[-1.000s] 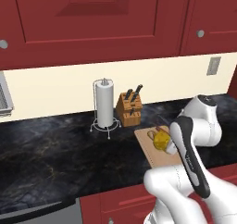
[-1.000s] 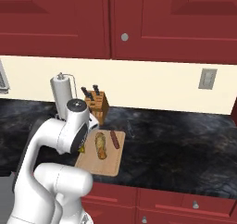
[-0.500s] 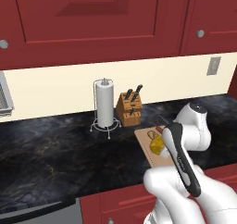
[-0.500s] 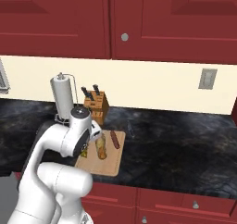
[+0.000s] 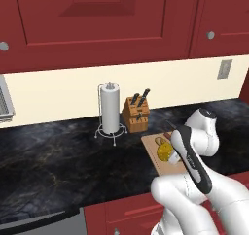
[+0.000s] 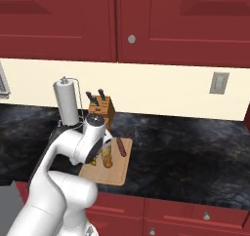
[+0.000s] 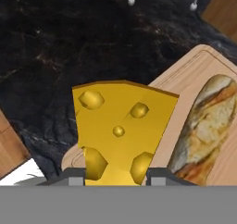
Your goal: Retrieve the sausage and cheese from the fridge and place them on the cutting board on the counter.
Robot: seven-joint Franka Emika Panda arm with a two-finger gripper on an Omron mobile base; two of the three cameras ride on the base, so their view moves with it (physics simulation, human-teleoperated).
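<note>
The end effector gripped the golden-yellow holed cheese wedge above the light tan wooden cutting board, a crusty bread loaf at three o'clock. Placing step; next, lower and release.

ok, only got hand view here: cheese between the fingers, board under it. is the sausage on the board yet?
Observer: Yes. The sausage lies on the board, near its far right edge.
Operator: What's behind the board?
Observer: A knife block just past its far end, with a paper towel stand to the left of that.
Operator: Where over the board is the cheese?
Observer: From the left base view, the cheese is about over the board's middle. I can't tell whether it touches.
</note>
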